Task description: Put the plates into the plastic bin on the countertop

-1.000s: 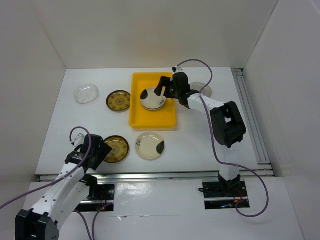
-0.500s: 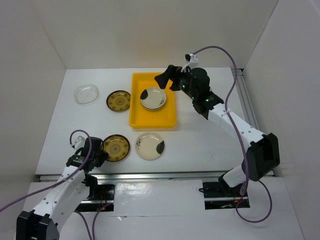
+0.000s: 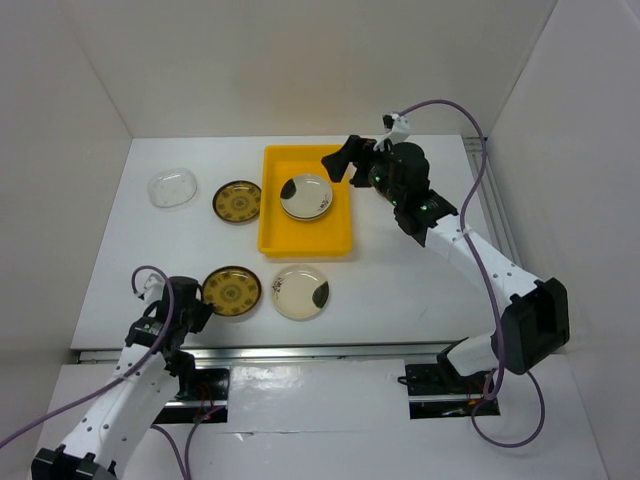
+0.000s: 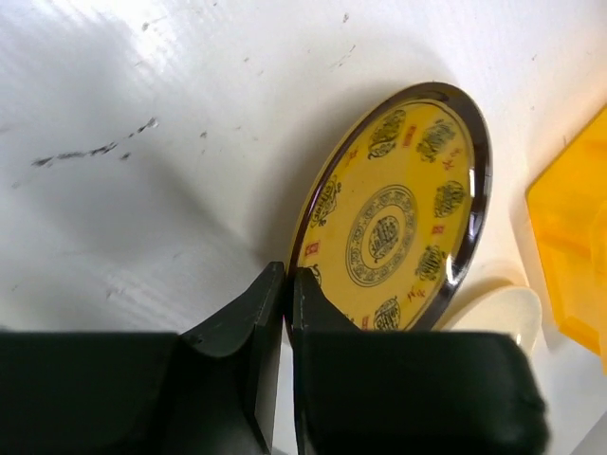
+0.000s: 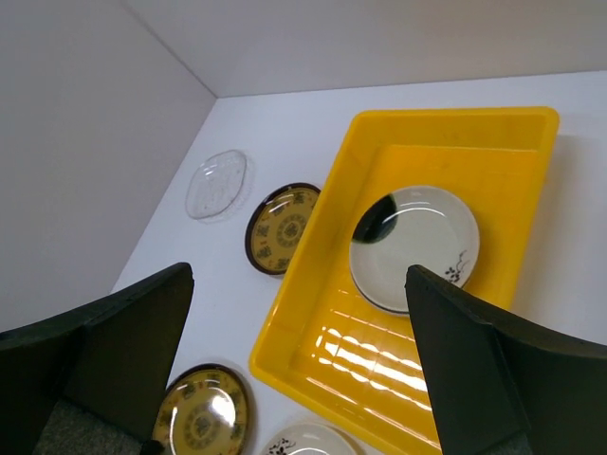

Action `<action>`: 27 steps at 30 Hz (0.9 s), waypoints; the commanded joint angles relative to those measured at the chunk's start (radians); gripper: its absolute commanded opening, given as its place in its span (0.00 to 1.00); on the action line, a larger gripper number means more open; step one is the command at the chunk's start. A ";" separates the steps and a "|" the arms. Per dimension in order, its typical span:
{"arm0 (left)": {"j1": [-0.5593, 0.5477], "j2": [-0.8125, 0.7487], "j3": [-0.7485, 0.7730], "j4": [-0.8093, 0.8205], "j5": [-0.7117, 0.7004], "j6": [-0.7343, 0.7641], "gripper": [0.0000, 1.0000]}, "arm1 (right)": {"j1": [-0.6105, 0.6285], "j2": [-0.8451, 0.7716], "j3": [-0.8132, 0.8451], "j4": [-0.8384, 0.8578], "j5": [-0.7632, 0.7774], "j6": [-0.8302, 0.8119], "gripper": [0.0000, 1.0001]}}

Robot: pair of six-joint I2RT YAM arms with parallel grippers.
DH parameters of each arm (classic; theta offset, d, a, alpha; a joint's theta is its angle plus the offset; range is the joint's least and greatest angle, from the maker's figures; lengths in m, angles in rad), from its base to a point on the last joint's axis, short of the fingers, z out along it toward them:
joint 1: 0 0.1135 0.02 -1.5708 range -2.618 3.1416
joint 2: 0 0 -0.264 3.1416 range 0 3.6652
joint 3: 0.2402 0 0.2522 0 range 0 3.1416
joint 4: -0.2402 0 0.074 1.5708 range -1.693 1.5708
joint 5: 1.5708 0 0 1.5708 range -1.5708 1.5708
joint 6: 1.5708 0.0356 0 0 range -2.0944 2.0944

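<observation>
Over a bin (image 3: 305,248) corner the right end effector (image 3: 343,165) gapes, left end effector (image 4: 285,284) pinching the rim of a gold plate (image 4: 394,227).

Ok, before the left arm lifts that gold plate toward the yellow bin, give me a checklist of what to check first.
1. Grip: ok. The left gripper is shut on the near rim of the gold plate.
2. Room in the yellow bin: ok. Only two stacked pale plates lie toward its far end; the near part is bare.
3. Right gripper out of the way: not ok. It hangs open over the bin's far right corner.
4. Neighbour clear: cannot tell. The cream plate lies close beside the gold plate; whether they touch is unclear.
</observation>
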 commanded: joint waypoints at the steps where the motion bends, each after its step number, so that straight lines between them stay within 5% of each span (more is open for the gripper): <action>1: 0.005 -0.085 0.085 -0.169 -0.022 0.001 0.00 | -0.007 -0.055 -0.005 -0.051 0.079 -0.008 1.00; 6: 0.005 -0.208 0.204 -0.214 -0.029 0.036 0.00 | -0.007 -0.116 -0.083 -0.194 0.169 0.002 1.00; 13: 0.005 -0.162 0.398 -0.109 0.024 0.206 0.00 | -0.007 -0.320 -0.388 -0.228 0.153 0.033 1.00; 27: 0.005 0.611 0.680 0.479 0.374 0.503 0.00 | 0.050 -0.643 -0.771 -0.248 -0.069 0.205 0.99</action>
